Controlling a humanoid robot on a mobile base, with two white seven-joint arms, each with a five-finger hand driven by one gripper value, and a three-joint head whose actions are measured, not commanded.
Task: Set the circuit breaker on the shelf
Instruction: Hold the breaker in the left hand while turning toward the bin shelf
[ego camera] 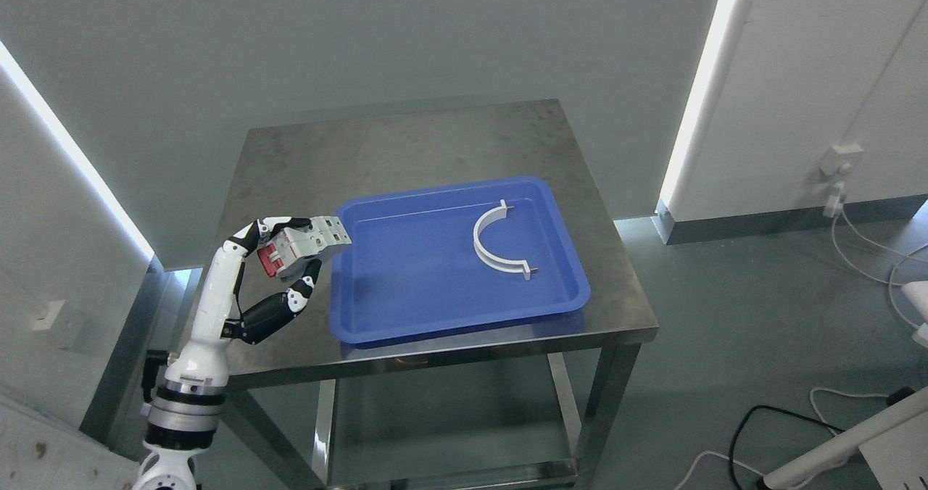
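One circuit breaker (304, 247) sits clamped between left-hand fingers (301, 291).

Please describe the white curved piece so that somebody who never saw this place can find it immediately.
Find the steel table, then the shallow blue plastic tray on it. In the tray's right half lies a thin white half-ring bracket, the only thing inside; the grey and red circuit breaker is in the left hand, beside the tray.

The bench (435, 142) is brushed steel, dull and faintly mottled. Toward its front edge the blue tray (406, 301) looks like smooth, semi-gloss plastic, as does the white curved bracket (484, 247) in it. The left hand (290, 258) has glossy white and black shells, gripping a matt grey and red plastic circuit breaker (308, 243)
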